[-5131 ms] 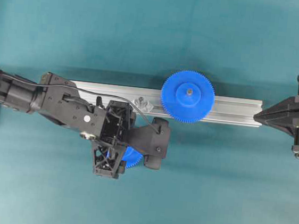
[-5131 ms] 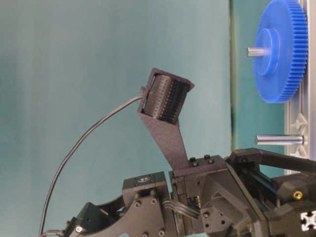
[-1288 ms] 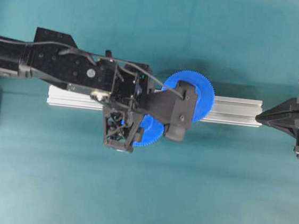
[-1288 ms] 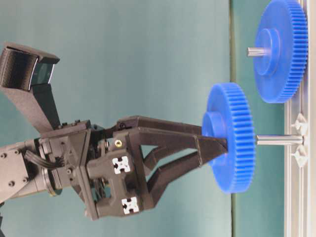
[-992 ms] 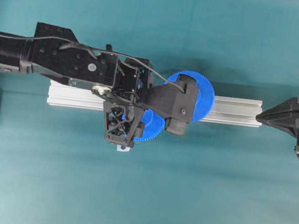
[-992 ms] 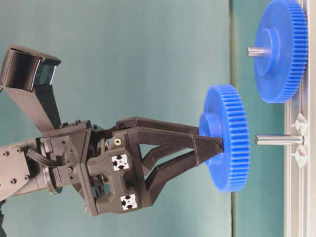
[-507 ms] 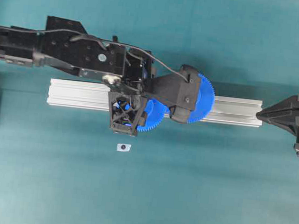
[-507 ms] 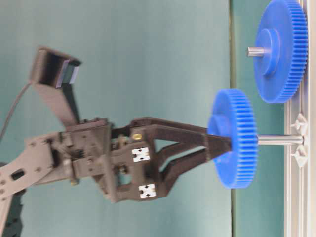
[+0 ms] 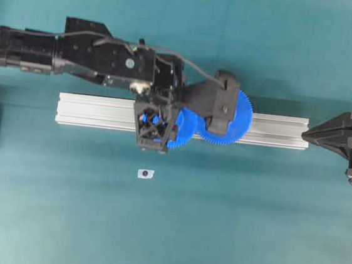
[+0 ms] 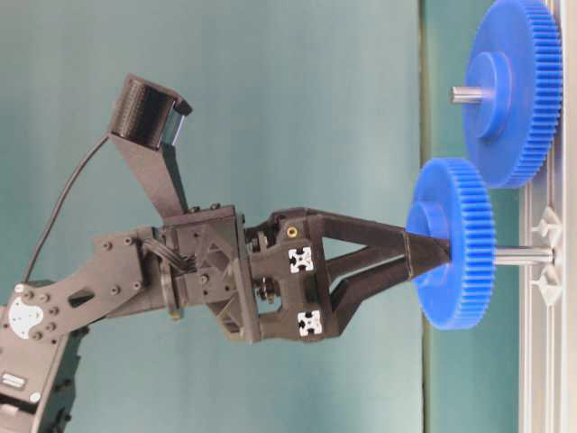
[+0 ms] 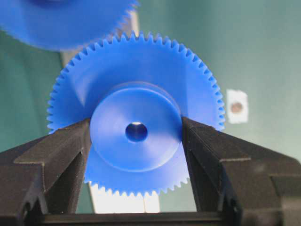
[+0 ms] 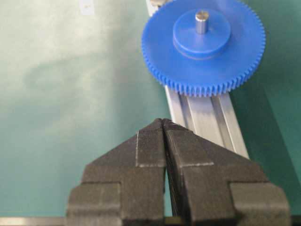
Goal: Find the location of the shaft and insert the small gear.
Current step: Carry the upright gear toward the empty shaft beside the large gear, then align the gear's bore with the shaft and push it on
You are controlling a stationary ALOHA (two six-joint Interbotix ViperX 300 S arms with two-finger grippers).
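At the left of the overhead view, the black left gripper [image 10: 424,260] reaches in over the long ribbed aluminium rail [image 9: 96,111] that lies across the middle of the teal bench [image 9: 216,224], its two fingers pinching the raised round hub of the small blue plastic toothed gear [image 10: 451,244]. In the table-level view the gear sits at the outer tip of the thin silvery metal shaft [image 10: 523,256], which stands out from the rail; through the wrist camera a bright spot shows in the gear's centre hole, but whether the pin has actually entered the bore cannot be told. The likeliest trouble from here is a bore slightly off the pin's axis: a push would then jam the gear on the tip, bend the pin or lever the gear out of the fingers, since they hold only the smooth hub. A second risk lies just to the right, where the wider blue gear with a grey pin centre [image 9: 237,116] sits on the same rail; the two sets of teeth could clash crest on crest and stop the small gear from sliding home. At the bench's right edge the black right gripper [image 12: 164,123] rests with its fingers pressed together, holding nothing, well apart from the work.
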